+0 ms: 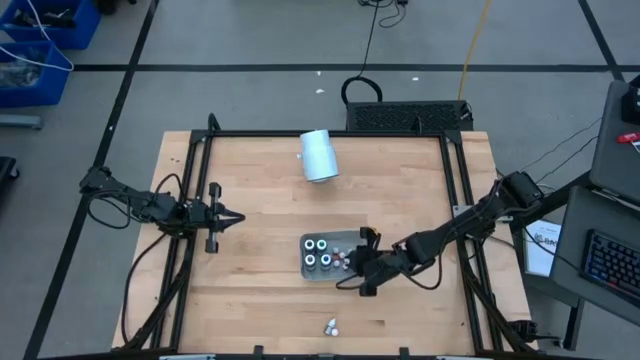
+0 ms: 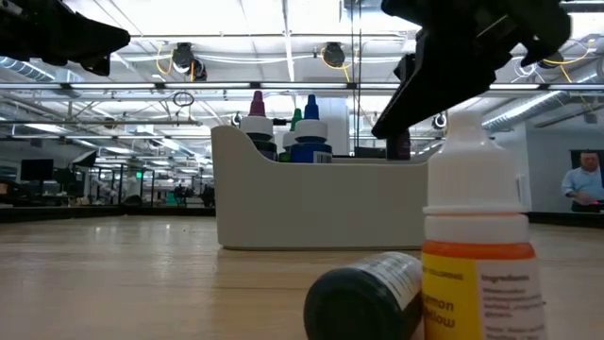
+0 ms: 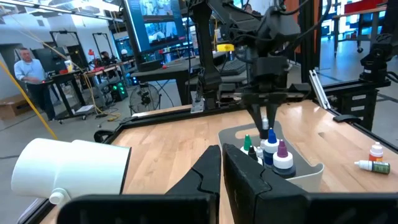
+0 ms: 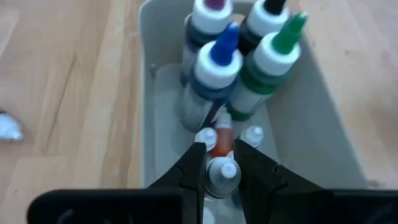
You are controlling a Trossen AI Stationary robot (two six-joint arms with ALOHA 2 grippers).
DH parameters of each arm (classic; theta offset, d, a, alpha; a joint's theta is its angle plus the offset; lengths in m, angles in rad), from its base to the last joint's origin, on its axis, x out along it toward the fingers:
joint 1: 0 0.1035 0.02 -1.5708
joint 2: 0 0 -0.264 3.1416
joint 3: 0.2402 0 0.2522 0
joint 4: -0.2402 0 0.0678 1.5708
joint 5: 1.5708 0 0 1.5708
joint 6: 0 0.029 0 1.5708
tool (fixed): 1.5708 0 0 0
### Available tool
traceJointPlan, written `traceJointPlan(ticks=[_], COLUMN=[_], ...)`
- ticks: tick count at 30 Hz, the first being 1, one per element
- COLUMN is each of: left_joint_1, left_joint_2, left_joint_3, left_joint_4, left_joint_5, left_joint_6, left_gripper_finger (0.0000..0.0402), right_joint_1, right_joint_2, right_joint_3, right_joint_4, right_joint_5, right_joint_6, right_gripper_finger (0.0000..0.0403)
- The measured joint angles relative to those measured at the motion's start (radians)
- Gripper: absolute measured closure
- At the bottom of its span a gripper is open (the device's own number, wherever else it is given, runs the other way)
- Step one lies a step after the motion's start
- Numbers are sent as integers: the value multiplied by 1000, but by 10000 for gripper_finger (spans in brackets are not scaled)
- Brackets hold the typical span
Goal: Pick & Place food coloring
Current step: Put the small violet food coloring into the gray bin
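A grey tray [image 1: 306, 262] near the table's middle holds food coloring bottles with blue [image 4: 214, 59], green [image 4: 273, 46], purple and black tips standing upright at its left end. Small white-capped ones [image 4: 252, 134] lie on its floor. My right gripper [image 4: 219, 149] reaches slanting down into the tray's right end [image 1: 358, 264], shut on one small bottle [image 4: 222, 176]. Two more bottles rest near the front edge: a yellow one [image 2: 477, 246] stands upright and a dark one [image 2: 363, 297] lies on its side. My left gripper [image 1: 238, 216] hovers shut over the table's left side. My right gripper pinches the small bottle's white-capped upper part [image 4: 227, 170] between its two fingers, one on each side. The fingers come slanting down from the table's right. The bottle sits over the tray's floor; whether it touches the floor or the bottles below, I cannot tell.
A pale-blue cylinder [image 1: 319, 155] lies on its side at the table's far middle. Black frame rails [image 1: 455, 200] run along the table's left and right sides. Bare wood lies between the tray and the left arm.
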State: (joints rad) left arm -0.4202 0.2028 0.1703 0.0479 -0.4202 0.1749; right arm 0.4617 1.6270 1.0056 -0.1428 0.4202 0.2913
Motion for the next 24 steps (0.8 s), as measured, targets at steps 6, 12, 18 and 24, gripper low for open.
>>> traceJointPlan(ticks=[6,12,18,24], left_joint_1=[0,0,0,0], left_joint_2=[0,0,0,0], left_joint_3=[0,0,0,0], left_joint_4=[1,8,8,8], left_joint_5=[0,0,0,0], left_joint_6=[-1,2,4,4], left_gripper_finger=[376,376,376,376], right_joint_1=[-12,-21,-25,-22], right_joint_2=[18,17,17,28], right_joint_3=[-47,-68,-75,-75], right_joint_4=[73,88,104,114], right_joint_5=[-2,-4,-7,-55], right_joint_6=[12,12,12,-10], right_gripper_finger=[349,349,349,348])
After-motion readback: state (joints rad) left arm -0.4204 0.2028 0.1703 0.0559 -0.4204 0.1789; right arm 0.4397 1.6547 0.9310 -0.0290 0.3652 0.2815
